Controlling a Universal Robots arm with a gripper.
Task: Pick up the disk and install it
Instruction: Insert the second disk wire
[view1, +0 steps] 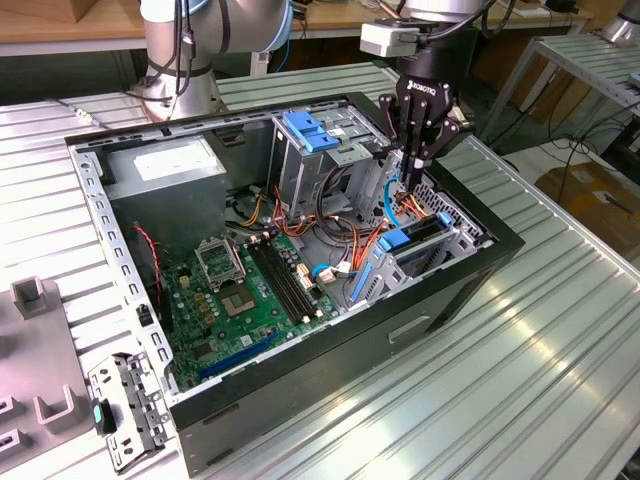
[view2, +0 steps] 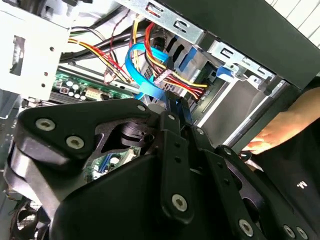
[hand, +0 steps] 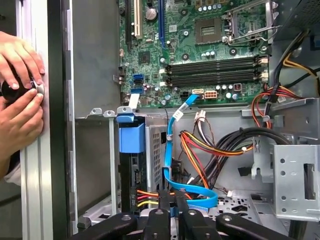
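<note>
Black multi-link gripper (hand: 175, 212): jaws drawn nearly together, no disk between them. It hangs low inside the open black computer case (view1: 452, 290), at the drive-cage end. Whether the tips pinch anything, cannot tell.

Just past the tips: a thin flat light-blue data cable (hand: 168, 150) loops across, with a bundle of red, yellow and black power wires (hand: 200, 150) beside it.

Next out: the disk (hand: 133, 175), a dark flat hard drive with a bright blue plastic carrier frame. It stands on edge in the grey metal drive cage (hand: 92, 150), its blue pull tab at the end away from the gripper. In the first wrist view its long axis runs roughly away from the tips, and it sits just to one side of them, near but apart. In the exterior view the disk (view1: 410, 240) lies below the gripper (view1: 413, 165), nearer the camera.

Judgement: reaching it calls for a sideways shift across the cable.

Farther: green motherboard (hand: 200, 55).

Outside the case wall: a person's two hands (hand: 20, 100) hold a small dark round object.
</note>
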